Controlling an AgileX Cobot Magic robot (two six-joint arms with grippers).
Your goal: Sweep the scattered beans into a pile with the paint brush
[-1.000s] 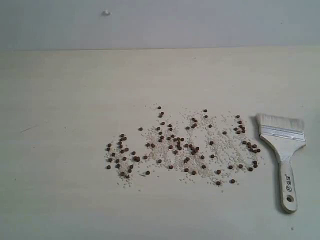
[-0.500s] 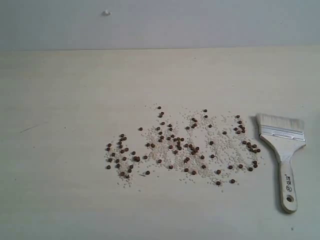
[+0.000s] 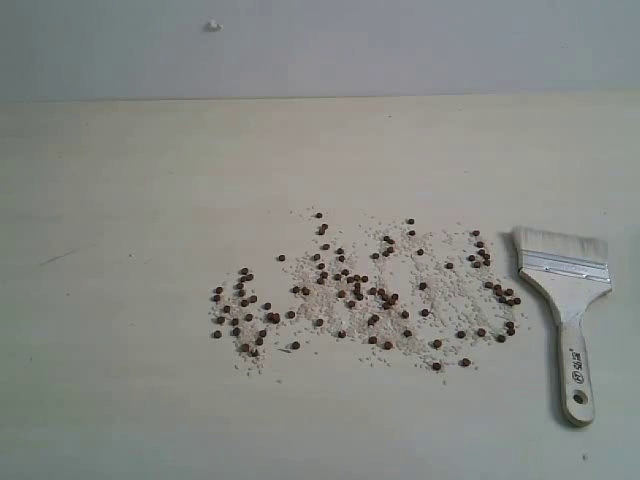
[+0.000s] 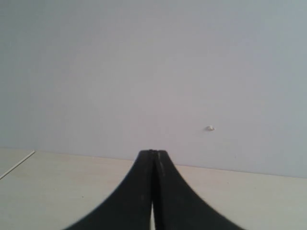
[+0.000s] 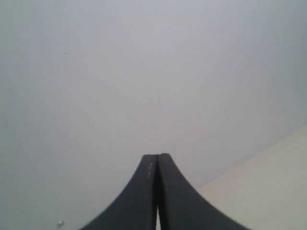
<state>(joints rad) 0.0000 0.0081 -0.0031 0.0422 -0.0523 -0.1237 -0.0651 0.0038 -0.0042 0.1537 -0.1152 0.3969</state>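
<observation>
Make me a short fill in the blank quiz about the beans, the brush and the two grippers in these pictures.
In the exterior view the paint brush lies to the ____ of the beans.
The beans lie ____ across the table, not in a pile.
The brush's ____ end points toward the far wall.
The left gripper and the right gripper are both ____, holding nothing.
Missing words: right; scattered; bristle; shut.
</observation>
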